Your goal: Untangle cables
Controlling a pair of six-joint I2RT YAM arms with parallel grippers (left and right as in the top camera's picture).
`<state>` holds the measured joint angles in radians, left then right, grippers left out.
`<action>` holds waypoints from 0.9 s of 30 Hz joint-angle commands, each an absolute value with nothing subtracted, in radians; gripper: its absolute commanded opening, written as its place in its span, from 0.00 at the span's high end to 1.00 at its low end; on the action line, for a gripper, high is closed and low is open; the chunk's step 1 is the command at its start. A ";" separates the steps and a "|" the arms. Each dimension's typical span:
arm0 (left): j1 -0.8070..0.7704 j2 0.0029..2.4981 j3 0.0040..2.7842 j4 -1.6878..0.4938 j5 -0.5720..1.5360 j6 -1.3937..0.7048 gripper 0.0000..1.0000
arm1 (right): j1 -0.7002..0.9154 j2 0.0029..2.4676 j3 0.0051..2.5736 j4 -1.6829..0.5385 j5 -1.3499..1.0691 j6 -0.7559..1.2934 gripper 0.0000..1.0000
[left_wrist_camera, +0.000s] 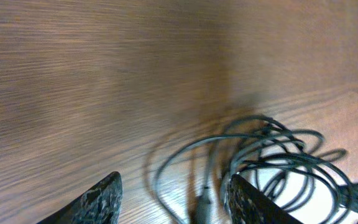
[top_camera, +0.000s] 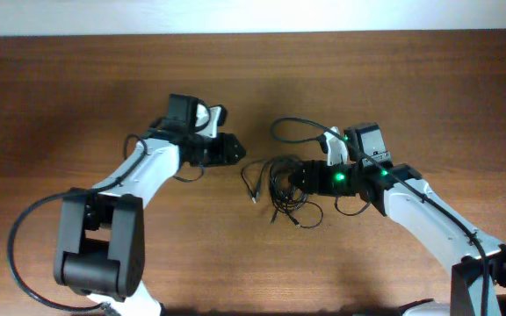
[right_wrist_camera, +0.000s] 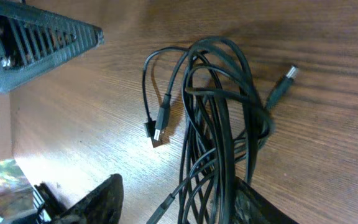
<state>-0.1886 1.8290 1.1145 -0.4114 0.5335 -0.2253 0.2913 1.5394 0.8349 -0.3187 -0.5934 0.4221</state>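
Note:
The cables (top_camera: 277,187) are thin black wires in a knotted bundle at the table's middle, between the two arms. In the left wrist view their loops (left_wrist_camera: 279,154) lie ahead and to the right. One strand with a plug (left_wrist_camera: 204,203) lies on the table just ahead of the fingers of my left gripper (left_wrist_camera: 173,204), which is open. My left gripper (top_camera: 234,149) sits just left of the bundle. My right gripper (right_wrist_camera: 179,204) is open over the bundle's (right_wrist_camera: 219,106) near end, with strands lying against its right finger (right_wrist_camera: 263,206). Several plug ends (right_wrist_camera: 160,129) lie loose on the wood.
The brown wooden table (top_camera: 77,96) runs to a pale edge at the back. A thicker black loop (top_camera: 292,128) curls beside the right arm (top_camera: 420,206). The left arm's base (top_camera: 99,246) stands at the front left, and the left gripper's finger (right_wrist_camera: 39,40) shows in the right wrist view.

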 commanded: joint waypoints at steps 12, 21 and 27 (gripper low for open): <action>-0.377 1.814 1.115 -0.413 0.495 -0.281 0.73 | 0.287 1.761 0.841 -0.313 -0.406 0.514 0.49; -0.469 1.835 1.114 -0.427 0.300 -0.377 0.71 | 0.287 1.787 0.841 -0.281 -0.410 0.525 0.57; -0.471 1.909 1.114 -0.332 0.376 -0.415 0.70 | 0.287 1.787 0.841 -0.280 -0.410 0.525 0.57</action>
